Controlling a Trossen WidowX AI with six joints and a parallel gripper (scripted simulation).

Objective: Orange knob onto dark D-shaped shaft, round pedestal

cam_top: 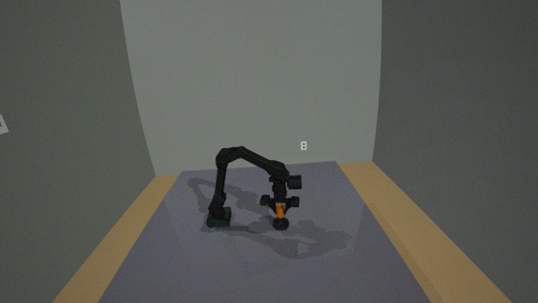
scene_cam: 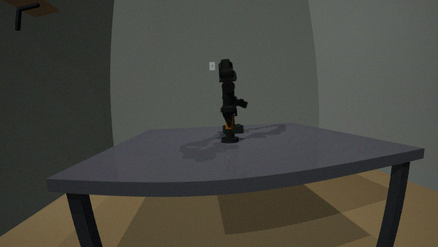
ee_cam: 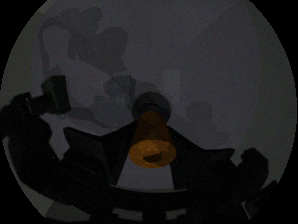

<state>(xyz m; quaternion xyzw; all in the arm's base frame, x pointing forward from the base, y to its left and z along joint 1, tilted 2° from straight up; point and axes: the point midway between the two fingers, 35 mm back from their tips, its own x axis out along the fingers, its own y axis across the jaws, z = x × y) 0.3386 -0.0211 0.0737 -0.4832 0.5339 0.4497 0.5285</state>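
The orange knob (cam_top: 279, 211) (scene_cam: 231, 123) (ee_cam: 152, 131) is upright between the fingers of my gripper (cam_top: 280, 210) (scene_cam: 229, 122) (ee_cam: 151, 126), which is shut on it. The dark round pedestal (cam_top: 280, 224) (scene_cam: 230, 140) (ee_cam: 138, 107) is directly below the knob. In the exterior view, a dark upright part, seemingly the shaft (scene_cam: 229, 133), shows between the knob's lower end and the pedestal's base, so the knob is not down on the base. Whether the knob's hole is partly over the shaft's tip cannot be told. The shaft's flat side is hidden.
The arm's dark green base (cam_top: 218, 217) (scene_cam: 238, 128) (ee_cam: 60, 93) stands on the grey-purple table (cam_top: 257, 282) (scene_cam: 139, 171), left of the pedestal in the top view and behind it in the exterior view. Arm shadows fall around the pedestal.
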